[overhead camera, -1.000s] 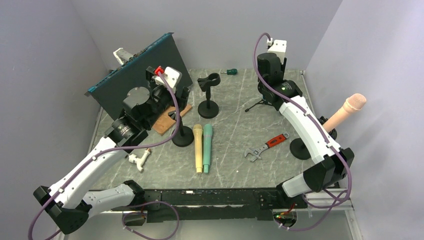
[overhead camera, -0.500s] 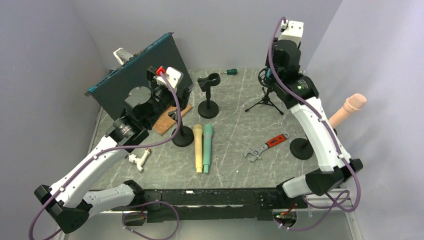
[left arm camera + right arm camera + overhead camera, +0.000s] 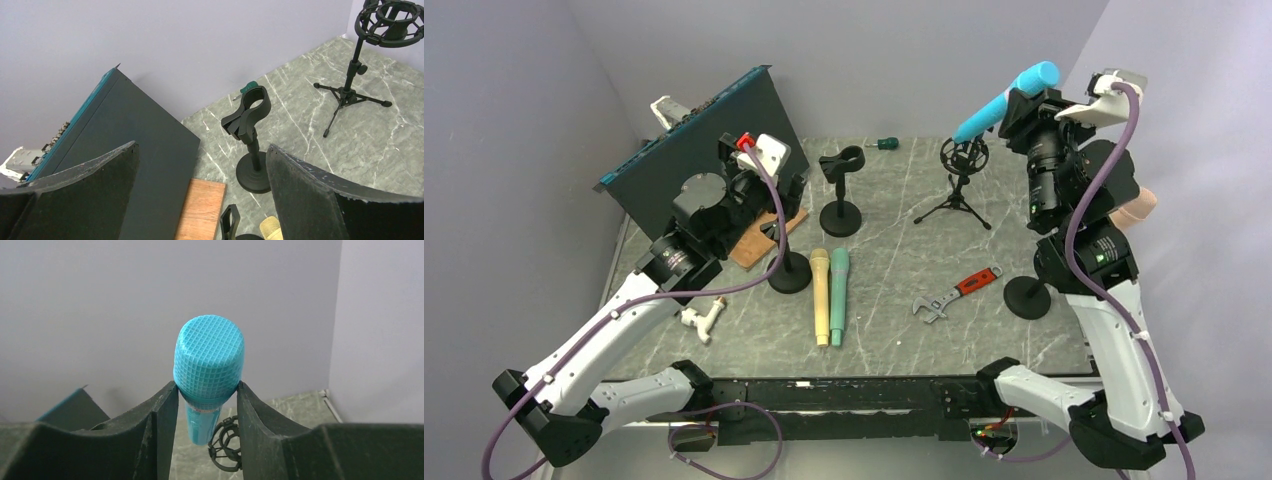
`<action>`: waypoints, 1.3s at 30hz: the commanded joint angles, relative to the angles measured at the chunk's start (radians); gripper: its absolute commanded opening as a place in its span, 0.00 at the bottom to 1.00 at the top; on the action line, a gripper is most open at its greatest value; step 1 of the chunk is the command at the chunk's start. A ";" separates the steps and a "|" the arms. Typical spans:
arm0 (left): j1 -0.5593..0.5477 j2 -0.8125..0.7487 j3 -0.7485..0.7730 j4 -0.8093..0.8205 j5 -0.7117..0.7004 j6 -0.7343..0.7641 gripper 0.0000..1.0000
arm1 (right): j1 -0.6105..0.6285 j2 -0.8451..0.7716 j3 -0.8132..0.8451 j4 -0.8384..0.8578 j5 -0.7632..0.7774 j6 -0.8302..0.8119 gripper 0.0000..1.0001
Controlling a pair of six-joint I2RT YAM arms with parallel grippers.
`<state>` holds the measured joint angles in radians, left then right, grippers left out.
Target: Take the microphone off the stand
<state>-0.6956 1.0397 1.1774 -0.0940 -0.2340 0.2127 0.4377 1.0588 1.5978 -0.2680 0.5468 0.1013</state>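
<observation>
My right gripper (image 3: pixel 1027 97) is shut on the head end of a blue microphone (image 3: pixel 1001 103), holding it tilted high over the back right of the table. The microphone's lower end hangs just above the ring of the black tripod shock-mount stand (image 3: pixel 963 162). In the right wrist view the fingers (image 3: pixel 162 412) press both sides of the microphone (image 3: pixel 209 355), with the stand's ring (image 3: pixel 226 450) below. My left gripper (image 3: pixel 769 195) is open and empty at the left, above a wooden board (image 3: pixel 202 210). The tripod stand (image 3: pixel 389 22) stands empty in the left wrist view.
A yellow microphone (image 3: pixel 821 295) and a teal one (image 3: pixel 839 290) lie mid-table. Two black clip stands (image 3: pixel 841 190) (image 3: pixel 789 270) stand near them. A pink microphone (image 3: pixel 1138 205) sits on a round-base stand (image 3: pixel 1027 297) behind my right arm. A wrench (image 3: pixel 954 292), a screwdriver (image 3: pixel 884 143) and a dark panel (image 3: pixel 704 160) are around.
My right arm has risen and swung to the right; the blue microphone now shows in its grip, lifted out above the shock mount. The left arm has not moved.
</observation>
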 commanded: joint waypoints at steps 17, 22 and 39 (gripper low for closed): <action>-0.007 0.028 0.007 0.030 -0.016 -0.004 0.99 | 0.015 0.223 -0.081 -0.354 -0.704 0.270 0.00; -0.007 0.039 0.004 0.032 -0.012 -0.010 0.99 | 0.035 0.289 -0.209 -0.383 -0.710 0.304 0.00; -0.029 0.048 0.012 0.023 -0.027 -0.002 0.99 | 0.211 0.466 -0.461 -0.204 -0.662 0.552 0.00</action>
<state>-0.7155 1.1080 1.1763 -0.0940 -0.2558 0.2157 0.6567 1.5005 1.1652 -0.5430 -0.1741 0.5892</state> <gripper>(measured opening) 0.994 0.443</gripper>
